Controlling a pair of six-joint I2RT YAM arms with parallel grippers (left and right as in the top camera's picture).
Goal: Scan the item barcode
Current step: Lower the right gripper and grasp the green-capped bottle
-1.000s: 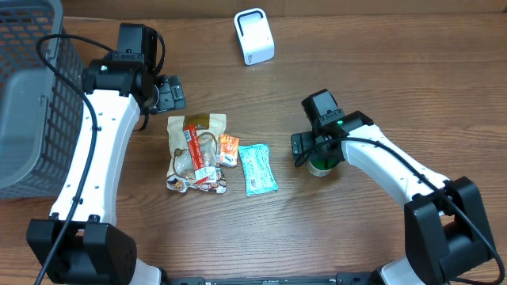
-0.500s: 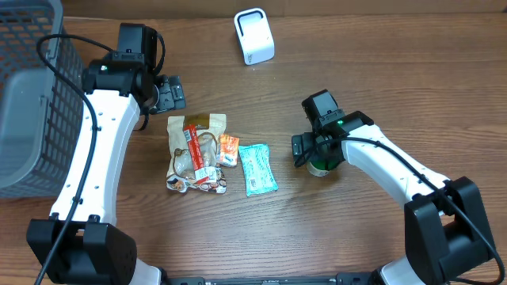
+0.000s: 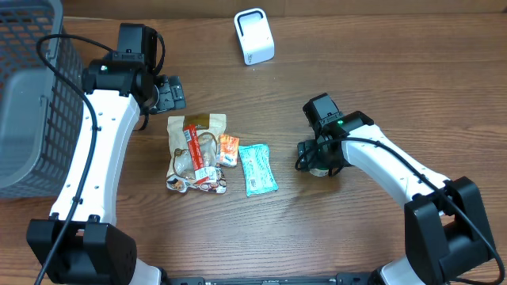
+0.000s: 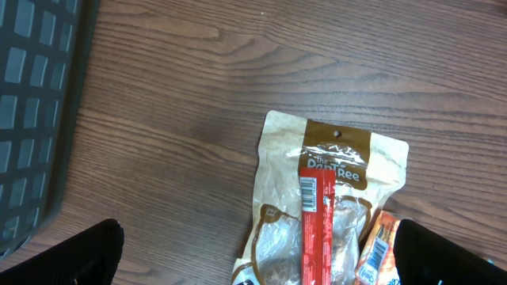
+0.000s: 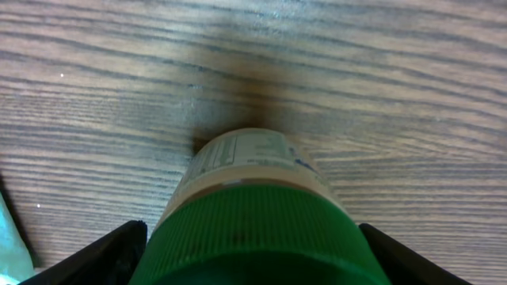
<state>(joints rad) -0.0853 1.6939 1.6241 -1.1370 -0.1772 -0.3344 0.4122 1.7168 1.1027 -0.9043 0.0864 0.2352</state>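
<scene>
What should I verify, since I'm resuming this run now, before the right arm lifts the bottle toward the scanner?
1. Bottle between the right gripper fingers: ok.
2. Fingers firmly clamped on its green cap: cannot tell.
3. Bottle upright on the table: ok.
4. Nothing lying between bottle and scanner: ok.
5. Left gripper open, away from the bottle: ok.
6. Barcode location on the bottle: cannot tell.

You saw bottle [image 5: 252, 207] cut off by lower edge in right wrist view, label print too blurred to read. Overhead, right gripper [image 3: 316, 160] hid most of it. Could not tell whether fingers [image 5: 101, 258] touched it. Basket [image 3: 24, 95] ran off left edge. Snack bag [image 4: 333, 198] cut off at bottom.
</scene>
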